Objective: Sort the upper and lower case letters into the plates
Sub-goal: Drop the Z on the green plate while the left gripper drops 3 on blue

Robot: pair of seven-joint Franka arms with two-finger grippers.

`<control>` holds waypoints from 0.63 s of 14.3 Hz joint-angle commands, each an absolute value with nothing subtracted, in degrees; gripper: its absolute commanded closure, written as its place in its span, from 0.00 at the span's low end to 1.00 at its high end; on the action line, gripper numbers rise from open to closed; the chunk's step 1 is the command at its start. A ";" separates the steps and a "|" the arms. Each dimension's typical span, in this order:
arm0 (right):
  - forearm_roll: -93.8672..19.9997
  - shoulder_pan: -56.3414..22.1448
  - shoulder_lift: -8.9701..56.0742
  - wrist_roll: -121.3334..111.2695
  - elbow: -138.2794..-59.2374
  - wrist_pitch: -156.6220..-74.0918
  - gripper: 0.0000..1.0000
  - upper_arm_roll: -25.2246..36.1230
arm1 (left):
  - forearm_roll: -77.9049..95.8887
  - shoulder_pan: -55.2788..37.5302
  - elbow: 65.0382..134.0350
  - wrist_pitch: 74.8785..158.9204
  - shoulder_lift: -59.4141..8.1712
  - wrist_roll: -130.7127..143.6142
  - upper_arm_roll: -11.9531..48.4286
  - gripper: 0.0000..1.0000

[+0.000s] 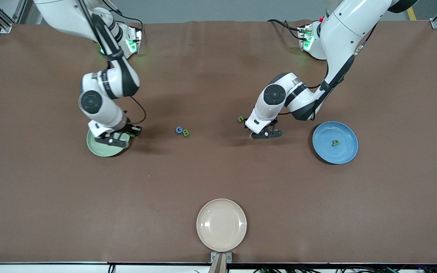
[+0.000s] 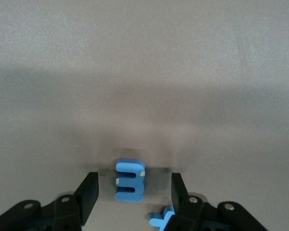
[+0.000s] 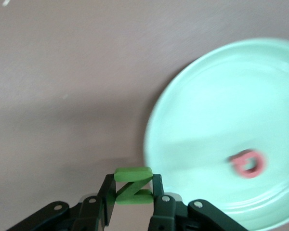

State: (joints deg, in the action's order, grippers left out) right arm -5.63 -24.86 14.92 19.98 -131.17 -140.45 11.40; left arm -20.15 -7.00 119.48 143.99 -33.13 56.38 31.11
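Front view, from the right arm's end of the desk: right gripper (image 1: 115,141) hangs over the pale green plate (image 1: 99,148), which sits toward that end edge, about mid-depth. Right wrist view shows its fingers clenched on a green Z (image 3: 133,186), flat faces between the pads, with a pink-red letter (image 3: 249,162) already in the plate. Next, mid-desk, a blue letter (image 1: 179,130) and a green letter (image 1: 186,132) lie touching. Then a green letter (image 1: 240,119) just beside the left gripper (image 1: 267,134), which is low over the desk. Left wrist view: its jaws are still apart, not yet gripping, straddling a blue m (image 2: 130,180); a second blue letter (image 2: 161,219) lies close by one finger. Blue plate (image 1: 345,155) toward the left arm's end holds one green letter (image 1: 335,142). Cream plate (image 1: 221,225) at the front edge, bare. Handling guess: letters look like light, stiff foam-like blocks, not fragile, small enough to skid or twist. Pinch across the flat parallel sides, centred, and watch the neighbouring blue piece when closing.
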 commanded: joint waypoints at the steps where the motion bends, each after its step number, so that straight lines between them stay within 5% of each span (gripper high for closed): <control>1: -5.89 -20.68 14.06 13.04 -131.75 -139.83 1.00 10.63 | -21.27 -7.38 119.27 144.23 -33.40 57.22 30.85 0.42; 5: -5.98 -16.79 15.81 7.38 -133.32 -140.45 0.96 10.46 | -21.27 -7.47 119.27 144.23 -33.49 57.13 30.85 0.61; 6: -5.98 -16.79 15.91 7.47 -133.33 -140.28 0.88 10.46 | -21.27 -7.47 119.27 144.14 -33.57 57.13 30.85 0.65; 7: -5.98 -16.70 15.91 7.56 -133.33 -139.84 0.57 10.46 | -21.27 -7.47 119.27 144.05 -33.49 57.13 30.85 0.71; 8: -5.98 -16.70 15.91 7.65 -133.33 -139.92 0.01 10.46 | -21.62 -7.64 119.27 143.97 -33.49 57.13 30.85 0.74; 9: -5.98 -16.79 15.82 7.91 -133.24 -139.83 0.00 10.37 | -22.49 -7.82 119.27 143.79 -33.49 57.13 30.85 0.78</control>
State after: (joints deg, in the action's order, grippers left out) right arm -5.63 -17.26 16.44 8.05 -132.82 -139.93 11.08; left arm -20.36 -7.11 119.48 143.93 -33.29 56.35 31.09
